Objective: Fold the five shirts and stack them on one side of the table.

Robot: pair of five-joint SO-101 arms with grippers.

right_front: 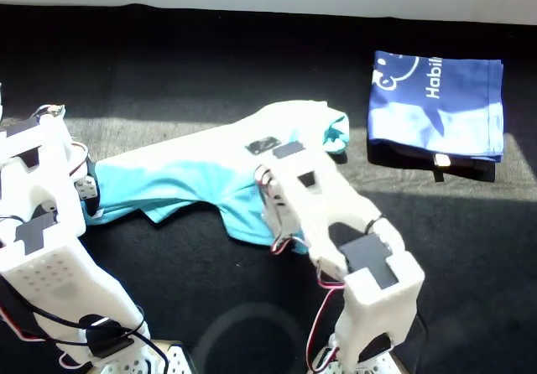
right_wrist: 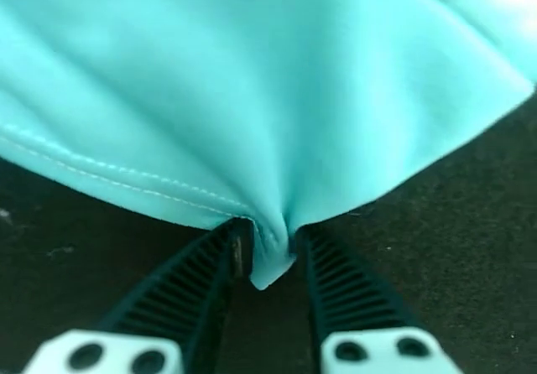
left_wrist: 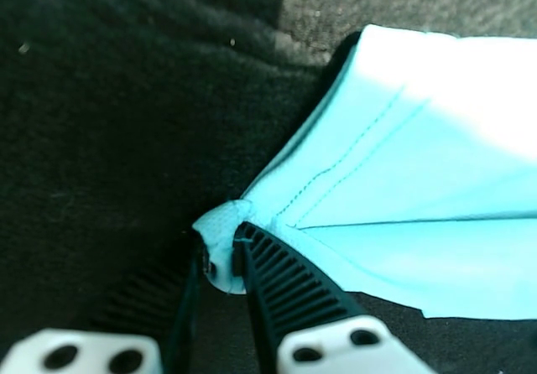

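Left fingers [left_wrist: 285, 282] and right fingers [right_wrist: 344, 288] pinch the turquoise shirt [right_front: 185, 177].

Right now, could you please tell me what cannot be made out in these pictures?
- High view: the right arm covers the near hem of the turquoise shirt.
- High view: the blue folded shirt hides how many dark garments lie beneath.
- Wrist views: frame edges crop the shirt; which corners are pinched is unclear.
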